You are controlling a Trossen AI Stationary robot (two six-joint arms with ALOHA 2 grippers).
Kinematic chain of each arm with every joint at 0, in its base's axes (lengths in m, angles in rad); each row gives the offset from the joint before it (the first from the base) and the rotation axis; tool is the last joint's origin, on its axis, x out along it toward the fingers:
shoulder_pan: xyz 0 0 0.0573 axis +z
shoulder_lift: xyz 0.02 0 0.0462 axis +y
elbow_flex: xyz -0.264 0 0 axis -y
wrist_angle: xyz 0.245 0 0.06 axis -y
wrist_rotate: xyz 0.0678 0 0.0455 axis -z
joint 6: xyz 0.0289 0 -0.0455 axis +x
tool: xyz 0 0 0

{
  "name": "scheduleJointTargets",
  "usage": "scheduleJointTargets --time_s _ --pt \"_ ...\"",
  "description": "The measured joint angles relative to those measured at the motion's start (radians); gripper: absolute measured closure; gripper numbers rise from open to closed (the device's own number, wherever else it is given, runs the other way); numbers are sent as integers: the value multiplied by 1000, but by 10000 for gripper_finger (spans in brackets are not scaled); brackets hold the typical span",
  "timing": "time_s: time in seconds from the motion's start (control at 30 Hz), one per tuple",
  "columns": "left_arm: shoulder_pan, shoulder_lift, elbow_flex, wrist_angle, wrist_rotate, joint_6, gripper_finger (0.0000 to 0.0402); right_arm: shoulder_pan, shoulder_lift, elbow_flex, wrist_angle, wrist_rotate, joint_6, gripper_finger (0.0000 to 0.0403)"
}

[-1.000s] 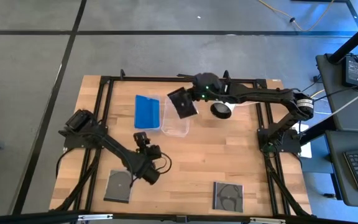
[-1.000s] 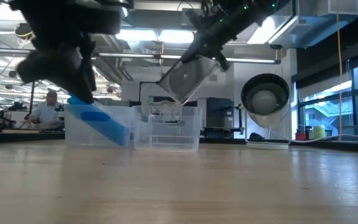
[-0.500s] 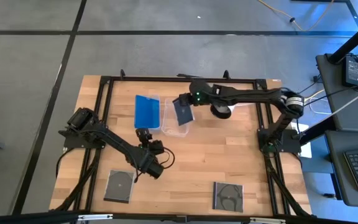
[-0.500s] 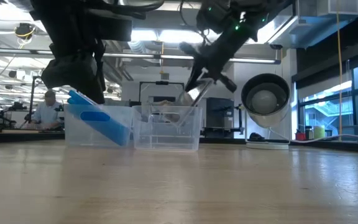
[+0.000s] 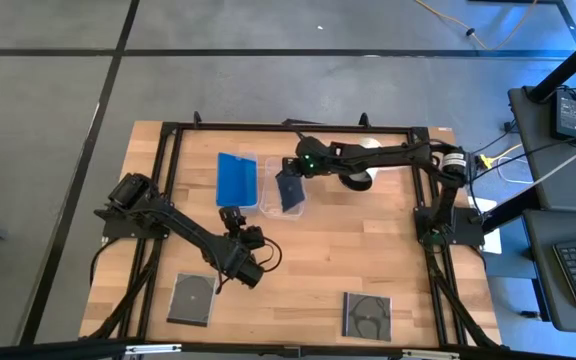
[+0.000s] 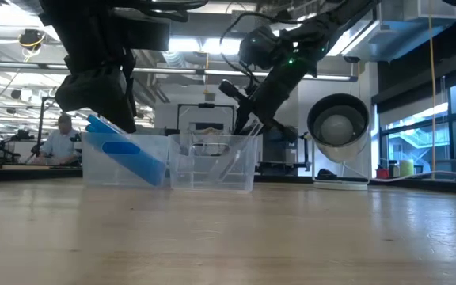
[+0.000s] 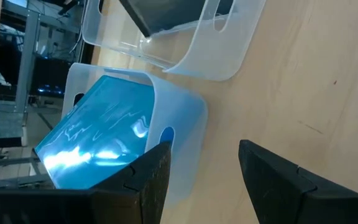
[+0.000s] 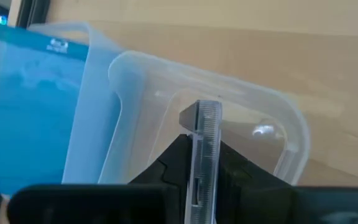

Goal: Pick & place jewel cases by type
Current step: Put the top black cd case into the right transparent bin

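Note:
My right gripper (image 5: 293,172) reaches over the right clear tub (image 5: 282,204) and is shut on a dark jewel case (image 5: 290,190), whose lower part is down inside the tub. A blue jewel case (image 5: 235,180) leans tilted in the left clear tub (image 5: 253,158). Two more dark jewel cases lie flat on the table, one near left (image 5: 190,298) and one near right (image 5: 367,315). My left gripper (image 7: 204,180) is open above bare wood, nearer than the tubs, with nothing between its fingers. My right gripper pinches the dark case's upper edge (image 8: 207,163) between its two fingers, one on each flat face. The fingers slant down from the table's far right. The case stands on edge, tilted, its lower part (image 6: 232,162) inside the tub; whether it touches the tub's floor I cannot tell.
A white cylinder with a dark end (image 5: 356,178) stands just right of the tubs, under my right arm. A black frame (image 5: 168,140) runs round the table's edges. Bare wood (image 5: 368,240) lies between the tubs and the near cases. A person sits far off in the room (image 6: 58,142).
My right gripper has come down toward the right tub and rolled. The dark case, held above the tub with its face showing, has turned on edge and sunk into the tub.

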Motion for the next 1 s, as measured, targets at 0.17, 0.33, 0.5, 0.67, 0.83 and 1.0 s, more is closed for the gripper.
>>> scheduleJointTargets --time_s 0.17,0.33,0.5,0.67,0.83,1.0 --pt "0 0 0 0 0 -1 215 3 13 2 12 -11 -36 352" --pt "1 0 0 1 0 -1 215 2 14 1 29 -11 -63 350" --pt "1 0 0 3 0 -1 215 2 17 -1 42 -10 -101 313" --pt "1 0 0 4 0 -7 215 3 17 -1 42 -11 -86 259" --pt "1 0 0 4 0 -16 215 2 15 21 37 -60 -68 233" --pt "1 0 0 3 0 -28 215 2 13 94 -4 -206 -63 230"
